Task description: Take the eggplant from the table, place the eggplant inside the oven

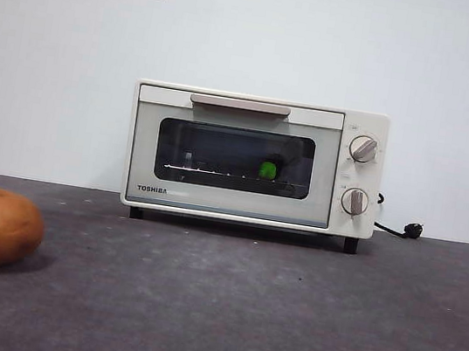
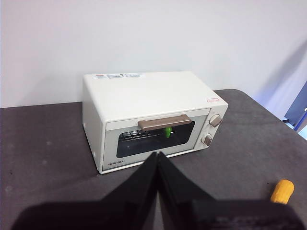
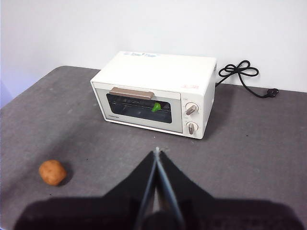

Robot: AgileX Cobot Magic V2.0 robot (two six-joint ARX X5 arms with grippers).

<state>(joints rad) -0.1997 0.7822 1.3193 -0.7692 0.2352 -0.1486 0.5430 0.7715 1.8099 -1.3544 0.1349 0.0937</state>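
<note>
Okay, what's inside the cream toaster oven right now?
Through the shut glass door of the cream-white toaster oven, the eggplant's glossy green stem cap shows above the wire rack. Its dark purple body blends into the dim interior.

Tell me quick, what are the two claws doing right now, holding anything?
Left gripper: fingers closed together, holding nothing, back from the oven.
Right gripper: fingers closed together, holding nothing.
</note>
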